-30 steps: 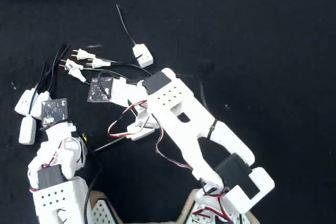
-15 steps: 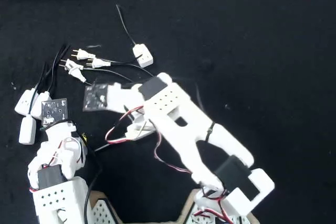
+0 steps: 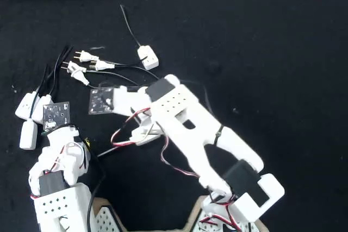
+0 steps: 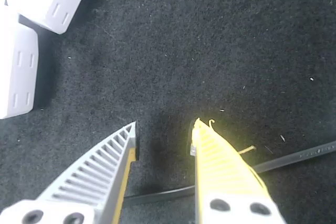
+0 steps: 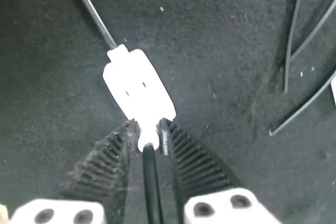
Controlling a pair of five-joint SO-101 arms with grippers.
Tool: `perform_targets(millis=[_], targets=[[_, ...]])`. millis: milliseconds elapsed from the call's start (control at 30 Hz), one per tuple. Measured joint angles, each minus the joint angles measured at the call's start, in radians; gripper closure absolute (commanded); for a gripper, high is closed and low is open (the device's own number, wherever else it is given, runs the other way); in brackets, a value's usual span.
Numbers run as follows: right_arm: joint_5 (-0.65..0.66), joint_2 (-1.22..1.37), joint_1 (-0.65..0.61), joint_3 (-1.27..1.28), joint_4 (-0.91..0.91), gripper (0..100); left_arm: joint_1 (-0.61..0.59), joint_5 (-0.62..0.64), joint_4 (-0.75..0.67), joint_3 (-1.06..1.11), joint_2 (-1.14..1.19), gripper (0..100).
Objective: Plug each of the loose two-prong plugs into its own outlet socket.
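Plug [image 5: 148,136] (touching the socket [image 5: 137,88]) sits pinched inside the right tool [image 5: 147,128]

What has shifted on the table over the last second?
The right gripper, shut on a white plug, drew back toward the arms' bases and slightly toward the left arm, then eased a touch the other way. The left gripper, the loose plugs and the sockets stayed put.

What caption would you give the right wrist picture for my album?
Right gripper pinching a white plug against the end of a white outlet socket on the black table.
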Motion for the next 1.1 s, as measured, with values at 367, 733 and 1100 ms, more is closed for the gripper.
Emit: perform_targets(millis=[367,733,1100], targets=[[0.0,0.002,0.025,0.008,0.021,98.8,0.002,0.0,0.0,0.0,0.0,82],[-0.025,0.002,0.023,0.072,-0.063,98.8,0.002,0.0,0.0,0.0,0.0,82],[-0.078,-0.008,0.014,0.078,-0.081,89.7,0.002,0.0,0.0,0.0,0.0,82]])
